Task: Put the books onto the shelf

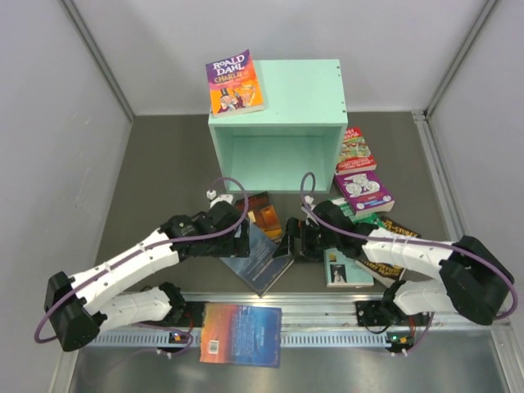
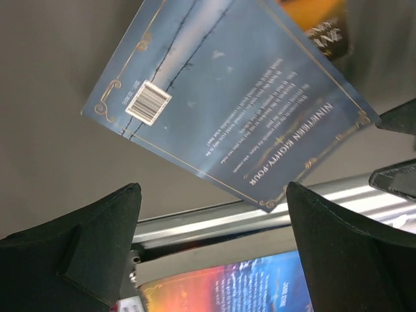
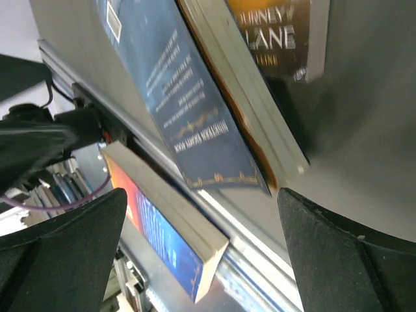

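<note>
The left gripper [image 2: 213, 190] is spread wide with nothing between its black fingers [image 2: 97, 247]. The blue book [image 2: 221, 97] lies flat, back cover up, filling the upper middle of the left wrist view. Its lowest corner dips just inside the right-hand fingertip, with a thin gap showing. Below the fingers runs the metal rail [image 2: 214, 224], and under it is the edge of an orange-and-blue book [image 2: 253, 286].

The right gripper [image 3: 201, 195] is equally released. In its view the blue book's corner ends close to the finger at lower right [image 3: 344, 247]. A dark book [image 3: 279, 32] sits at the top edge.

From above, both grippers hover near each other at centre frame, over the blue book [image 1: 260, 260]. The shelf [image 1: 303, 90] stands at upper centre with its open front facing them. A purple book [image 1: 234, 83] overhangs its top left corner, and more books [image 1: 364, 192] crowd its right side. Bare table [image 1: 155, 164] lies left of the shelf.
</note>
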`<state>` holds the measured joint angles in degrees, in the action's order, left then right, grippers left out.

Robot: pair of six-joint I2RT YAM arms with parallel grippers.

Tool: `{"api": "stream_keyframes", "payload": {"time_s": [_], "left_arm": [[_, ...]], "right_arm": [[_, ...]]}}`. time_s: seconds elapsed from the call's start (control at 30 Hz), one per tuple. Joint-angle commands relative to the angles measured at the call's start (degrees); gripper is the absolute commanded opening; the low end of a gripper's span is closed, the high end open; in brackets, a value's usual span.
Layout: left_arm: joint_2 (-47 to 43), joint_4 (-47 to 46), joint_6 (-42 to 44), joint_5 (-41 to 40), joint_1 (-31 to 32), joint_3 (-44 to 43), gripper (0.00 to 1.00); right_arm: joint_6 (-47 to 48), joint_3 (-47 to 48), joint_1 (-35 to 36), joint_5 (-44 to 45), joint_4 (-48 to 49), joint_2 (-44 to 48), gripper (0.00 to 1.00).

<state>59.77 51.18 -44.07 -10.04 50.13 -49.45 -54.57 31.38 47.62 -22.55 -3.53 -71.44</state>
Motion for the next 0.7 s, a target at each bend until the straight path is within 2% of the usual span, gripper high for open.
{"api": "stream_keyframes", "payload": {"time_s": [0.0, 0.17, 0.4, 0.47, 0.57, 0.67], "left_arm": [[0.52, -4.58, -8.9, -1.05, -1.08, 6.01, 0.98], [-1.06, -14.51, -13.75, 3.89, -1.26, 16.74, 0.98], [0.87, -19.53, -12.88, 6.35, -2.23, 20.96, 0.98], [1.49, -20.42, -12.97, 6.96, -2.49, 21.85, 0.98], [1.06, -20.33, -12.53, 6.97, -2.58, 22.2, 0.98], [0.35, -20.24, -12.35, 7.14, -2.67, 22.82, 0.98]], "right_arm": [[3.76, 5.18, 0.64, 2.42, 1.16, -4.48, 1.0], [9.02, 9.14, 0.55, 4.87, -2.79, -11.61, 1.0], [13.17, 11.34, 0.64, 7.08, -4.38, -17.85, 1.0], [15.0, 12.48, 0.64, 8.04, -6.04, -17.77, 1.0], [17.9, 13.97, -0.32, 14.36, -11.4, -14.7, 1.0], [19.75, 13.45, -2.86, 18.32, -13.96, -9.35, 1.0]]}}
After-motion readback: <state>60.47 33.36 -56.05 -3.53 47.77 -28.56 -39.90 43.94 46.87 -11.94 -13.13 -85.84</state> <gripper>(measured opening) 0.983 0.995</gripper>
